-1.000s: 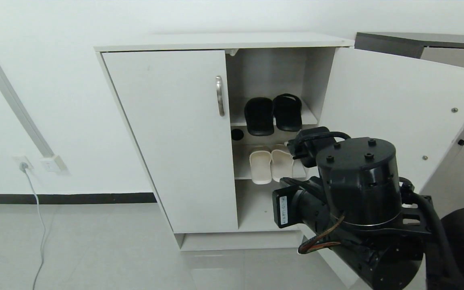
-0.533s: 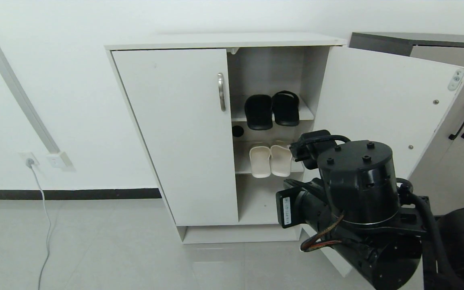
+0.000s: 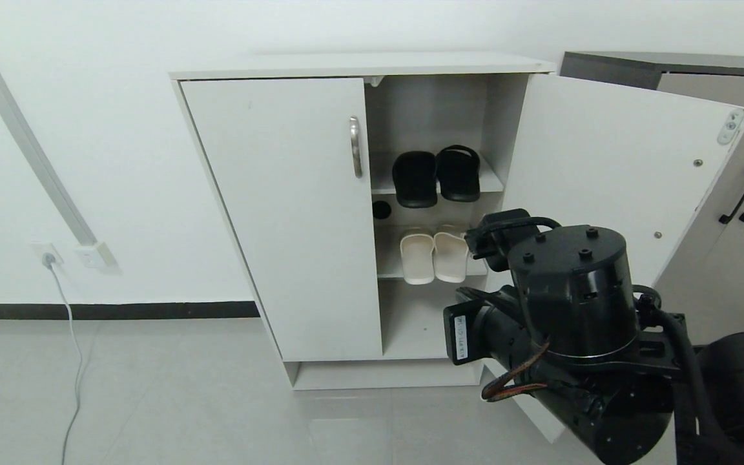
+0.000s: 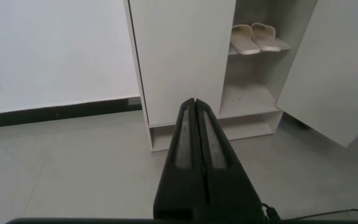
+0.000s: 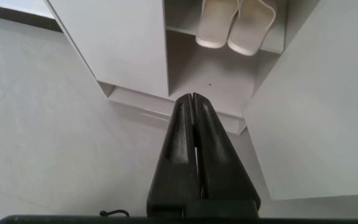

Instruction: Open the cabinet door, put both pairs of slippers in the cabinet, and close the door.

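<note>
We face the cabinet [image 3: 359,64], its left door [image 3: 281,213] closed and its right door [image 3: 604,174] swung out to our right. Inside, the upper pair of slippers [image 3: 436,177] sits on a shelf directly above the lower pair of slippers [image 3: 433,258]. A second cabinet [image 3: 733,271] stands behind the open door.

Bright, even light throughout, shadows soft. Beyond the right claw [image 5: 193,99] the cabinet [image 3: 433,110] interior sits in soft grey shade (everything inside plainly readable). Glossy floor [image 3: 152,400] below the claw carries faint reflections.
</note>
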Motion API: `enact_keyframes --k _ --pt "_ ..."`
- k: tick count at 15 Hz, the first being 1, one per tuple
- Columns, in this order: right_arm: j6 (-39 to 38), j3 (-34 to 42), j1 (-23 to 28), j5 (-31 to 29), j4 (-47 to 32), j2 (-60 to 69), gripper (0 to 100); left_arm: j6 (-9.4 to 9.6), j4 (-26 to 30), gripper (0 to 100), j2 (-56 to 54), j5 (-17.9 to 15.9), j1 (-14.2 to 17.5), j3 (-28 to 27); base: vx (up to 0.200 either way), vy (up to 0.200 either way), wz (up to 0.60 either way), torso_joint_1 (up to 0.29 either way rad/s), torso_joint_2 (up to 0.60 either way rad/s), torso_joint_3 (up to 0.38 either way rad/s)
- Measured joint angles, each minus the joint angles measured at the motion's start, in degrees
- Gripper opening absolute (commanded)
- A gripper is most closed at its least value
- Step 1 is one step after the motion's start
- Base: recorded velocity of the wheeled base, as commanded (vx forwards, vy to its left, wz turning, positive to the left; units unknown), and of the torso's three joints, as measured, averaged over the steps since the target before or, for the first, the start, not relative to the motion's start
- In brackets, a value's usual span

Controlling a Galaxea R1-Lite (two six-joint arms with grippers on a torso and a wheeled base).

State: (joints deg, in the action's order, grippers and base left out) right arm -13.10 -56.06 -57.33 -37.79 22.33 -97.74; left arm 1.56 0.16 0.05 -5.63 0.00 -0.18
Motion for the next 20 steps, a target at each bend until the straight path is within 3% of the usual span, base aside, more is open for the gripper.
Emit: enact_keyframes --k 8,20 --pt "0.02 -0.07 -0.16 0.02 0.05 -0.73 0 -0.06 -0.11 0 0.0 0.0 0.02 -0.04 0.0 0.0 0.0 0.021 -0.31 -0.298" --pt "0.11 0.0 0.11 -0.02 -0.2 -0.79 0 -0.06 -0.06 0 0.0 0.0 0.0 0.0 0.0 0.0 0.0 0.14 -0.47 -0.33"
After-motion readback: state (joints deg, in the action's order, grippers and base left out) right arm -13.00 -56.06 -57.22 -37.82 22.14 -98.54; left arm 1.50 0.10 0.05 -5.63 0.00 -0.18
